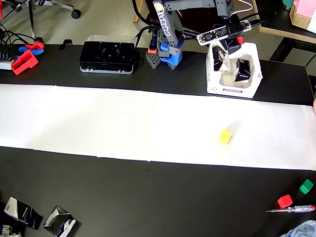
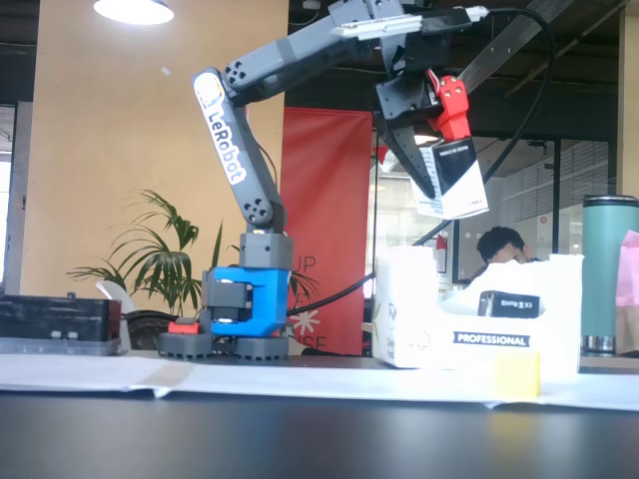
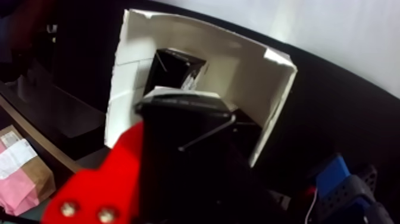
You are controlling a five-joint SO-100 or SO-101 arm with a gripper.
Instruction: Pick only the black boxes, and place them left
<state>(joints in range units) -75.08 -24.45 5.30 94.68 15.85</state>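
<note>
Black table with a white paper strip; my claw clamps a small black-and-white cardboard carton, tilted, above the white open-topped cardboard box holding two more black cartons.

From overhead we look straight down on the whole table, arm base at 12 o'clock. Our fixed view sits low at table level, facing that base. The wrist camera peers closely down into the white carton, shared by all views.
</note>
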